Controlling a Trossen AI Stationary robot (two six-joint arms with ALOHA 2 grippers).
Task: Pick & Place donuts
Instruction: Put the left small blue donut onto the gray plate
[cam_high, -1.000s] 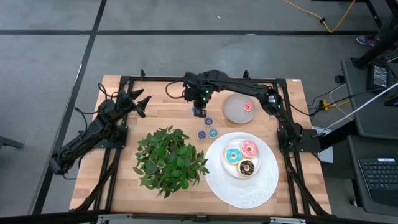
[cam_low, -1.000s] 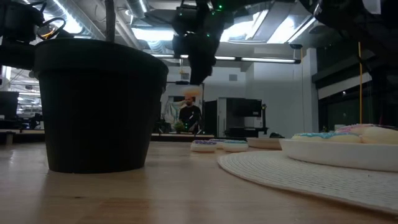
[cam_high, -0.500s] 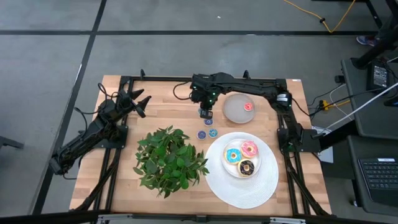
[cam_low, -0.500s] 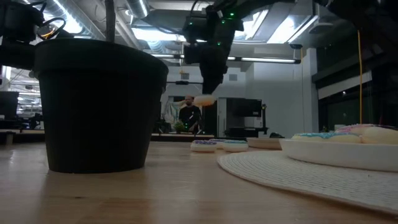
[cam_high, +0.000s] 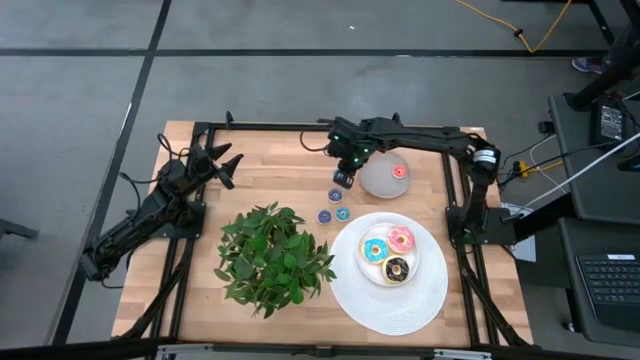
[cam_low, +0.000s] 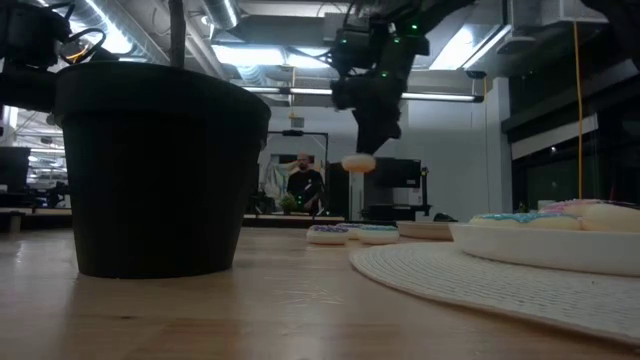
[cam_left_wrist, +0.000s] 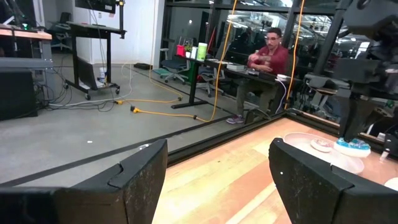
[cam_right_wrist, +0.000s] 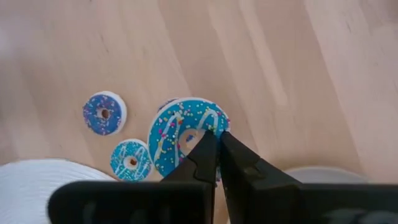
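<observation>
Nearest the front edge, the white plate (cam_high: 372, 268) carries three iced donuts (cam_high: 390, 254). Farther back, three tiny rings (cam_high: 333, 214) lie on the wood. Above them the right gripper (cam_high: 343, 178) is clamped on a blue ring (cam_right_wrist: 186, 135), beside the grey dish (cam_high: 376, 180). Far left, the left gripper (cam_high: 228, 168) waits, fingers apart.

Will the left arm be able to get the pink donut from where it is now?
Probably not easily. The left gripper waits open far away, and the leafy plant stands partly between it and the pink donut. The right gripper, shut on a small blue donut, is much nearer.
</observation>
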